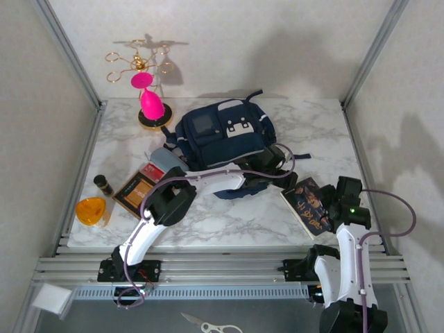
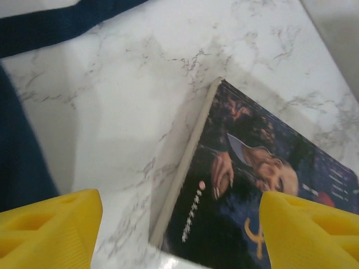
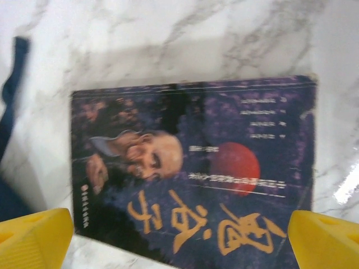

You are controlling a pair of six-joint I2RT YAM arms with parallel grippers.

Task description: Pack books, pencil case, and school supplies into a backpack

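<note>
While the dark book (image 3: 190, 174) lies flat on the worktop (image 1: 229, 222), face up near the front right edge and well clear of the backpack (image 1: 225, 135), both claws stand over it. The right claw (image 3: 179, 238) is spread wide above the cover with nothing between its fingers. The left claw (image 2: 179, 230) is likewise parted and empty above the book's far corner, with navy fabric just beside it.

The step in hand appears to be lifting this book for packing.

1. Assign the lift to one claw only; two claws on one thin paperback are likely to fight each other.
2. Approach from an edge, not from the cover. A flat book gives the fingers no purchase from above.
3. Consider sliding the book until one edge overhangs the front of the worktop, then close on that overhang.
4. Grip near the spine, where the pages are stiffest, to limit sagging.
5. Use the left claw to hold the backpack mouth apart; whether the mouth is wide enough now cannot be told.

The brown book (image 1: 135, 193), red box (image 1: 151, 172), pencil case (image 1: 165, 158) and orange piece (image 1: 91, 210) wait at the left of the worktop.
</note>
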